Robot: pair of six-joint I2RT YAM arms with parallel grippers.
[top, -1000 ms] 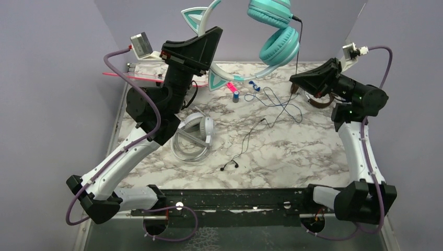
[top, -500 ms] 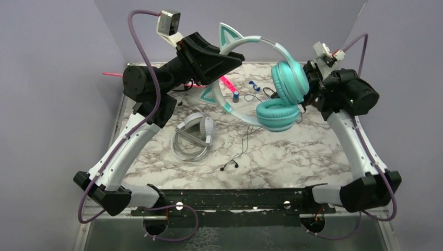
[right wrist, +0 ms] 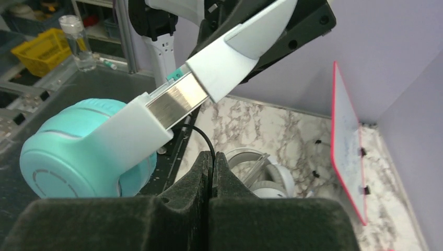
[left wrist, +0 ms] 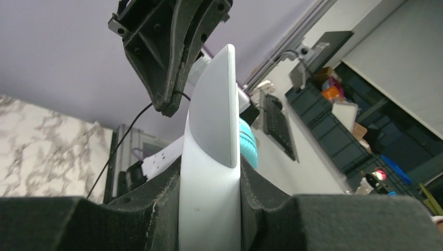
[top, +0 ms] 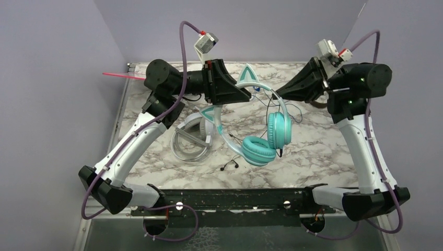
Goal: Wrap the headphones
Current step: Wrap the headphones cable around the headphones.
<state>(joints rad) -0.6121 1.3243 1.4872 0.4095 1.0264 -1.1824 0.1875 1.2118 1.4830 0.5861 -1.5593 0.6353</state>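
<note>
The teal cat-ear headphones (top: 278,130) hang above the middle of the table, both cups low. My left gripper (top: 244,96) is shut on their white headband (left wrist: 209,172), which stands upright between the pads. My right gripper (top: 278,93) faces it from the right, just past the headband, and is shut on the thin black cord (right wrist: 201,133). In the right wrist view the teal cup (right wrist: 78,151) and the metal slider of the band (right wrist: 175,102) sit close above the right gripper (right wrist: 211,159). White-grey headphones (top: 196,133) lie on the marble below the left arm.
Black earbuds (top: 230,164) on a thin wire lie near the front of the table (top: 313,157). Loose thin cables (top: 295,111) trail under the right gripper. A red-edged white board (right wrist: 347,141) stands at the back left corner. Purple walls close in three sides.
The left arm has swung the teal headphones down from high at the back to over the table's middle. The right gripper rose and moved left, now close to the headband.
</note>
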